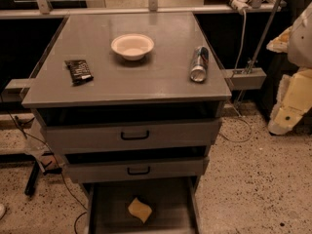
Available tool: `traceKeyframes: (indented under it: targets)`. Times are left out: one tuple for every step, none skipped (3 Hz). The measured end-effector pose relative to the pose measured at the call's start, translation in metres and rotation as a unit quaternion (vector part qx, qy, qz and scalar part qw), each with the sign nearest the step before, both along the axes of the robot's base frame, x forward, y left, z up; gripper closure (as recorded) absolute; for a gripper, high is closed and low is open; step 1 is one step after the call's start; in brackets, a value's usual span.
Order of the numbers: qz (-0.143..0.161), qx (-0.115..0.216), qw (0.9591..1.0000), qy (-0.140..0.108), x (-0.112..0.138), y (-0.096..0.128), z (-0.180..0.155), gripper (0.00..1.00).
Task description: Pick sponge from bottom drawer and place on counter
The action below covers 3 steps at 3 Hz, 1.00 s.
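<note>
Dim, warm-toned scene, lit from above. The counter (156,79) is the most strongly lit surface, and a soft sheen is carried across its far half. A short shadow is cast around the white bowl (132,46), and a small highlight is seen on the can (199,64). The recesses above the two handled drawers are lost in near-black shadow. The bottom drawer (165,199) is dark inside, the sponge (140,209) being picked out as a pale patch. The gripper (285,113), at the right edge beside the cabinet, is brightly lit against a black background.
</note>
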<state>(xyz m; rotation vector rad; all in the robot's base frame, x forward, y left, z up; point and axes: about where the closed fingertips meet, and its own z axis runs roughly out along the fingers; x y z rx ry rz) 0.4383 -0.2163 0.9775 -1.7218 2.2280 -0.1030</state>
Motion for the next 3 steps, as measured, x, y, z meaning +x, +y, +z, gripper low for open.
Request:
traceKeyframes:
  targets:
    - [0.000, 0.000, 1.0000, 0.000, 0.000, 0.000, 0.000, 0.00]
    - [-0.002, 0.002, 0.9999, 0.013, -0.006, 0.012, -0.027, 0.00]
    - [-0.012, 0.017, 0.9990, 0.040, -0.011, 0.052, -0.097, 0.00]
